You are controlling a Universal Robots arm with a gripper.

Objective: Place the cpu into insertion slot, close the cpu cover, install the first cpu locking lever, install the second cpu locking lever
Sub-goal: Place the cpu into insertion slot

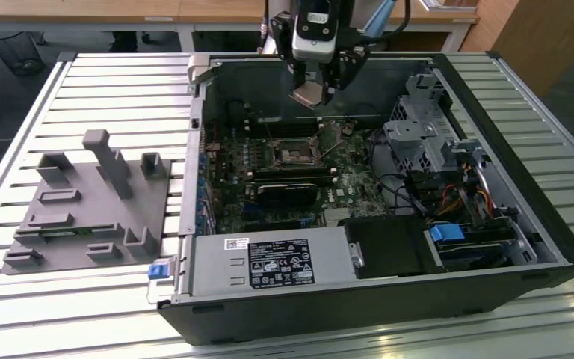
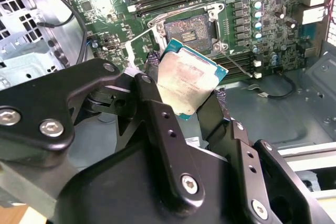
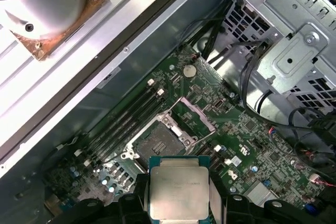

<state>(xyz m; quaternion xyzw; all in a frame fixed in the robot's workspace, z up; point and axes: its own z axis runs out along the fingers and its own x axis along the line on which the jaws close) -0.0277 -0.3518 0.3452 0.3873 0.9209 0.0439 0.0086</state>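
An open desktop computer case lies on its side on a slatted metal counter, with the arm's end effector hanging over the case's far end, as the exterior view shows. The end effector is clamped on the cpu, its black fingers pressing two opposite edges of the small square chip. The cpu is held in the air, tilted, well above the green circuit board and clear of everything below it; its silvery-grey metal face shows in both wrist views. The insertion slot sits on the board under and a little nearer the exterior camera than the chip, its dark centre uncovered within a silvery rim. In the first wrist view the cpu cover appears swung up from one side of the insertion slot, leaving the socket bare. Long black memory slots run beside it. A metal drive cage and bundled cables fill the case on the exterior view's right. A grey parts fixture rests on the counter at the exterior view's left, close beside the case.
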